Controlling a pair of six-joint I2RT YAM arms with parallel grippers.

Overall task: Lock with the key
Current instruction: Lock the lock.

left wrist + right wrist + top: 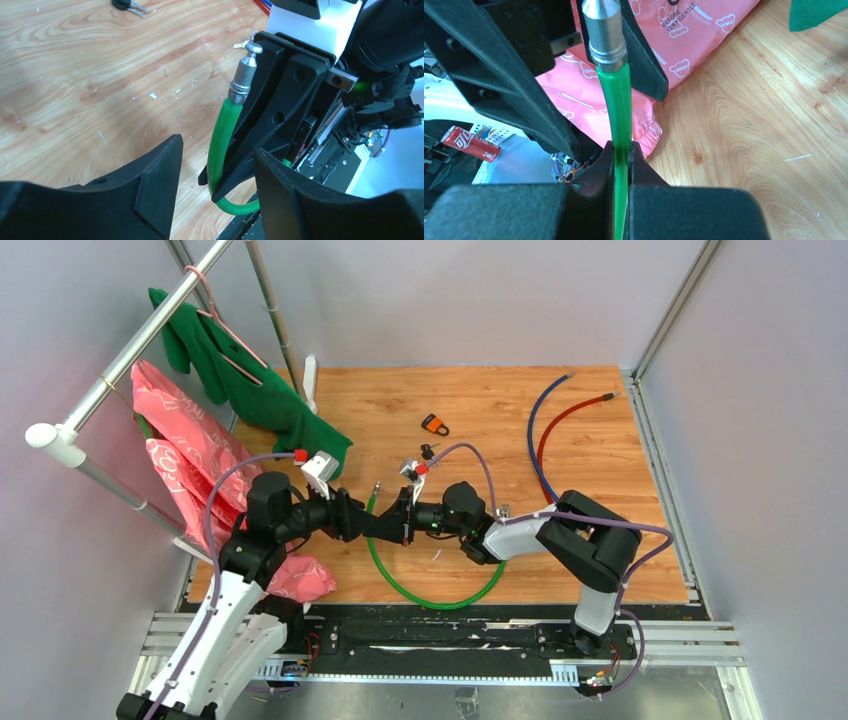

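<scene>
My right gripper point(388, 523) point(623, 150) is shut on a green cable point(620, 107) just below its silver metal tip point(604, 30), holding that end up off the wooden table. The rest of the cable loops on the table point(440, 602). My left gripper point(352, 519) point(217, 150) is open and empty, its jaws standing either side of the right gripper's fingers and the cable point(220, 135), not touching it. An orange padlock point(435, 425) lies at the table's middle back. A black-headed key bunch point(428, 451) point(129, 6) lies just in front of it.
A red cable point(560, 430) and a blue cable point(535, 425) lie at the back right. A green garment point(260, 390) hangs from a rack point(130, 350) at left, behind a pink cloth item. A red can point(469, 142) lies below the table edge.
</scene>
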